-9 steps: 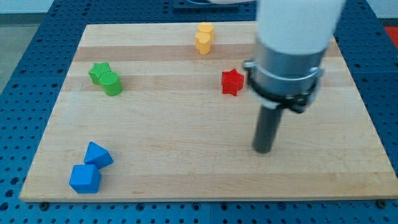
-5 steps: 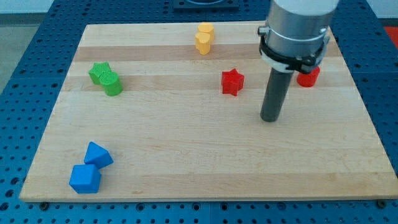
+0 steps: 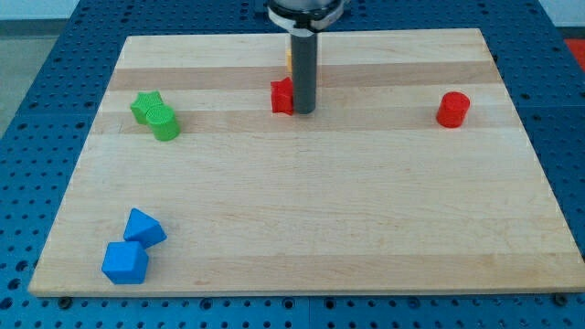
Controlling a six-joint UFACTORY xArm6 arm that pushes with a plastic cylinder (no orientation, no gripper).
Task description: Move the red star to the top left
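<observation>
Pushing the red star (image 3: 282,96) toward ten o'clock
My tip (image 3: 303,111) touches its three-o'clock side at upper table (image 3: 302,210) centre; no hand exists. Light, rigid, likely slides easily; push centrally.

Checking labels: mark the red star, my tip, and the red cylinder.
red star (image 3: 281,96), camera view, its visible left part beside the rod.
my tip (image 3: 303,111), camera view, rod's very bottom end.
red cylinder (image 3: 452,110), camera view, middle of its side.

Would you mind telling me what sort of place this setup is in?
Probably a robotics lab bench: a wooden board lies on a blue perforated table, with small coloured blocks like the red star, which my tip touches on the view's right.
</observation>
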